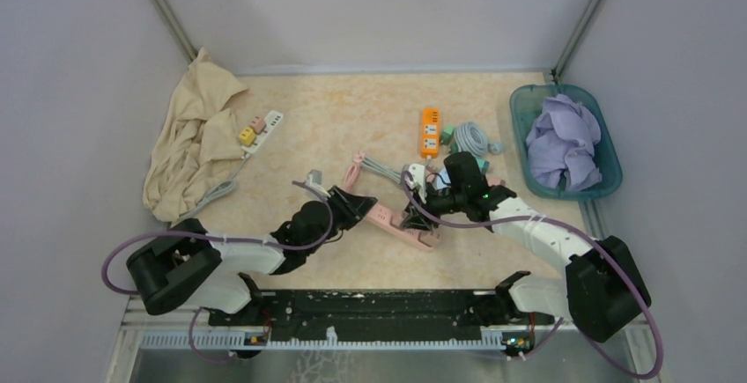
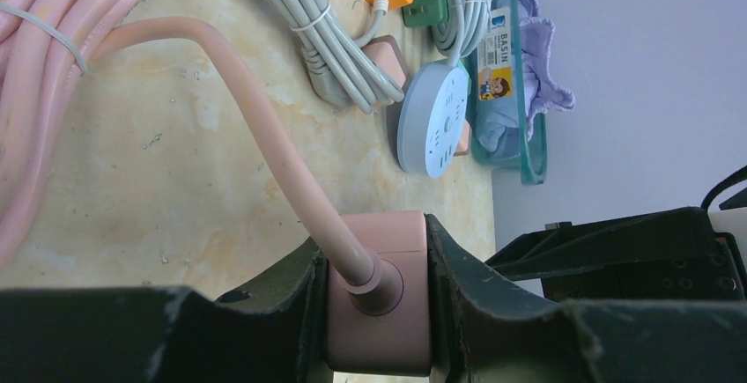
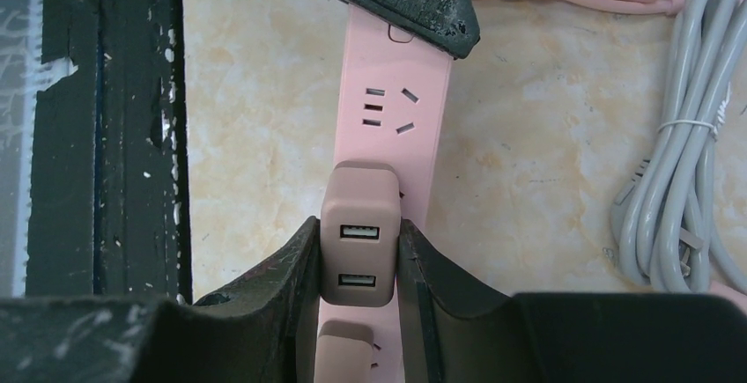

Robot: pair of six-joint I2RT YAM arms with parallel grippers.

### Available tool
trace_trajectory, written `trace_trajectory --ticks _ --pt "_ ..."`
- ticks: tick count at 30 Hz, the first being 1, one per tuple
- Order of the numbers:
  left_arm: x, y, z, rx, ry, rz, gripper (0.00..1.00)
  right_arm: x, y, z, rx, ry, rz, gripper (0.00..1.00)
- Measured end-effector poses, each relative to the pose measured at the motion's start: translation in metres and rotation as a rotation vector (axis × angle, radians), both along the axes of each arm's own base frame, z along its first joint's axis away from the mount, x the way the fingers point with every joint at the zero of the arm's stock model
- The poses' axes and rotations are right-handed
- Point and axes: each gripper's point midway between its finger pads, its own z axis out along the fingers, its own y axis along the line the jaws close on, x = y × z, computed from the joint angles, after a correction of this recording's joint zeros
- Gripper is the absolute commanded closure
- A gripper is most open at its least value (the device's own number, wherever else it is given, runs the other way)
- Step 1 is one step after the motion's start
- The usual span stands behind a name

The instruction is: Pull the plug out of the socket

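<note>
both clamped, left hand (image 2: pixel 373 244) on strip (image 3: pixel 395 75), right hand (image 3: pixel 357 230) on plug (image 3: pixel 358 187)

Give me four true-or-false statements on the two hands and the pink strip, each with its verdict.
1. The right hand is shut on the USB adapter. True.
2. The adapter is already off the pink power strip. False: it sits on the strip.
3. The left hand hangs open, touching nothing. False: it clamps the strip's cable end.
4. The teal basin holds purple cloth. True.
</note>
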Motion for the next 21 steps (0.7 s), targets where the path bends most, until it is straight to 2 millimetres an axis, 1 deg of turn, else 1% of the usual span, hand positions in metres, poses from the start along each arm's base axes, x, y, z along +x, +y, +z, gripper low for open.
trace_trajectory --ticks 6,10,14,21 --pt "-0.002 0.0 0.002 0.003 -0.007 -0.019 1.0 -0.003 0.001 0.001 0.012 -0.015 0.032 1.0" --pt "0.001 0.003 0.001 0.008 -0.006 -0.014 1.0 -0.003 0.007 0.001 0.006 -0.031 0.031 1.0" --pt "0.004 0.005 -0.003 0.013 0.0 -0.003 1.0 0.0 0.011 0.002 -0.003 -0.028 -0.007 1.0" --pt "0.012 0.004 -0.006 0.01 0.008 0.017 1.0 0.01 0.009 0.003 -0.004 0.03 -0.124 1.0"
